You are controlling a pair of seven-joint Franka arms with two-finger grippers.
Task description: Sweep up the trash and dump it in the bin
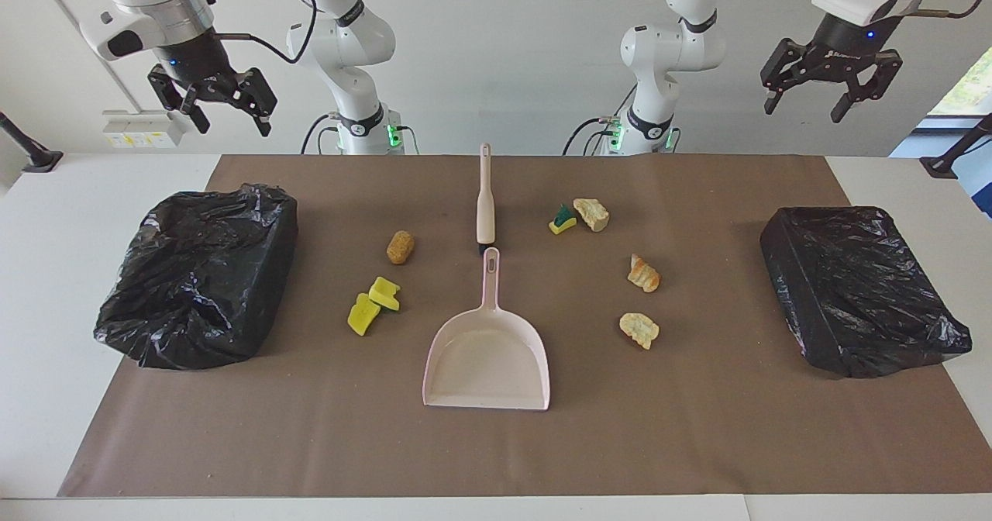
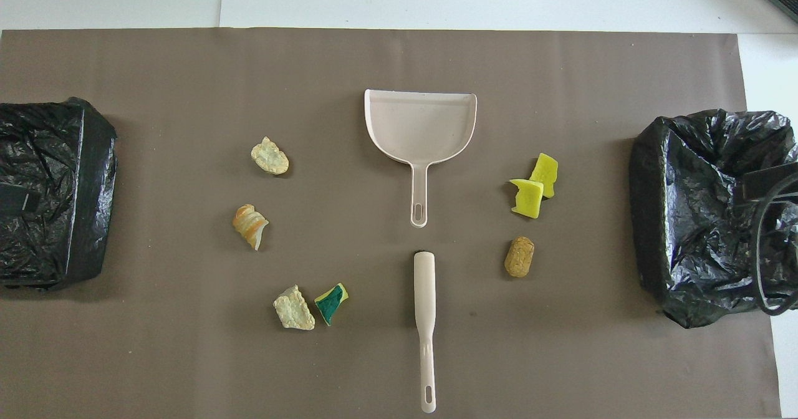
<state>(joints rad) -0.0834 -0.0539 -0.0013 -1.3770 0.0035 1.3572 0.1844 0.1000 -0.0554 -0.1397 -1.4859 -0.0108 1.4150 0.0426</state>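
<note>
No readable text, labels or nos. anywhere.

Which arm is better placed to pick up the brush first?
Neither clearly. The brush lies midway on the table, its handle toward the robots. The left gripper and right gripper both hang open and raised at their own ends, over the bins. Perhaps the right gripper, slightly closer.
</note>
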